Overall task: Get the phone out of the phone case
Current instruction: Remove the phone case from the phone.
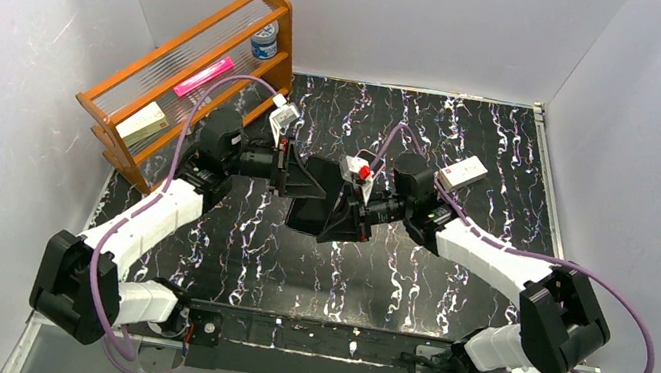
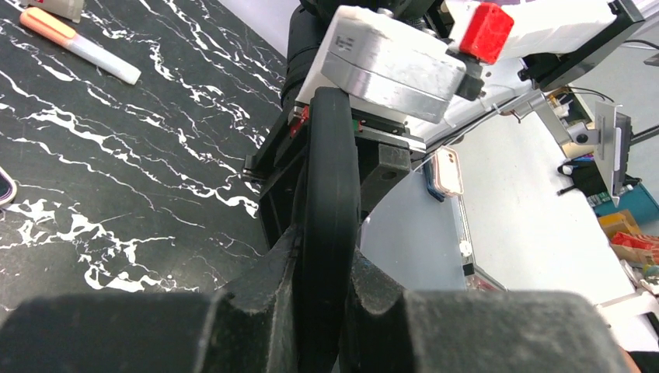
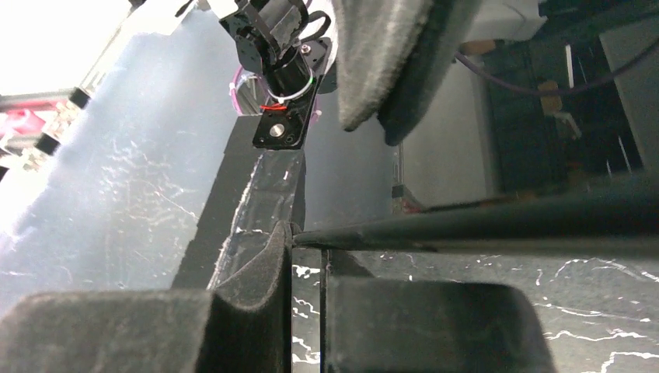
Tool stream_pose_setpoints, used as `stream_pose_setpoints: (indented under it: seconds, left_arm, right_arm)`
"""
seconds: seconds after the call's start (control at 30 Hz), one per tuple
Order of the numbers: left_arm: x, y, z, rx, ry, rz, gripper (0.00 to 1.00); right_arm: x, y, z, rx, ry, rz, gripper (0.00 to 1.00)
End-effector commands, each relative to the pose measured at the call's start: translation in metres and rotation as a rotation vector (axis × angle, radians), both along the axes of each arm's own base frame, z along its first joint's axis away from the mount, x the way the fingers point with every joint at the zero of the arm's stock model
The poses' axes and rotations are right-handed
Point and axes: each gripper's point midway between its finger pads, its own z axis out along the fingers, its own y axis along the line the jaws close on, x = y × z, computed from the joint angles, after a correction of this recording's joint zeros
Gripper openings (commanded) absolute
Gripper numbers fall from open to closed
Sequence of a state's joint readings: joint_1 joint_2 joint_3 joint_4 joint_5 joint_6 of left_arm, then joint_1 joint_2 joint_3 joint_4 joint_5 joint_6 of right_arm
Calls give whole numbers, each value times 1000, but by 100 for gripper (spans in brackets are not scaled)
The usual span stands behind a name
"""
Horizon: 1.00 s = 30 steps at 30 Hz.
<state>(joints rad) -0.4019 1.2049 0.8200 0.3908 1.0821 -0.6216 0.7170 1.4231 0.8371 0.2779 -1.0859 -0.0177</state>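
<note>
The left gripper (image 2: 325, 260) is clamped on the black case (image 2: 330, 171). The right gripper (image 3: 308, 252) pinches its opposite edge, so the case hangs between them above the table (image 1: 455, 268). The phone seems not yet out, and peeling it free remains.

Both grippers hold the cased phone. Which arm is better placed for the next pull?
Probably the right: the right gripper is shut on a thin edge of the cased phone, suited to peeling, while the left gripper clamps its thick rounded side as an anchor.
</note>
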Motion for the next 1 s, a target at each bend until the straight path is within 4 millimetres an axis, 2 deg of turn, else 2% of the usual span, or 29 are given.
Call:
stream_pose_setpoints:
  seconds: [0.0,0.13,0.5,0.7,0.77,0.9,0.97]
  left_arm:
    - [3,-3,29,-60,61,37,0]
    - [4,-4,26,-56,80,37,0]
    - [9,-6,18,-45,109,45,0]
    - [9,-3,15,-44,87,75,0]
    - [10,-2,12,-46,86,93,0]
    - [9,0,14,-75,82,126,0]
    - [8,1,16,-93,90,136,0]
  right_arm:
    - [1,14,14,119,-343,49,1]
    - [9,15,17,120,-432,40,1]
    - [22,16,25,111,-538,5,1]
    - [23,11,34,131,-489,-85,1]
    - [21,7,43,171,-465,-133,1]
    - [18,-2,64,294,-438,-248,13]
    - [18,-6,71,335,-406,-303,15]
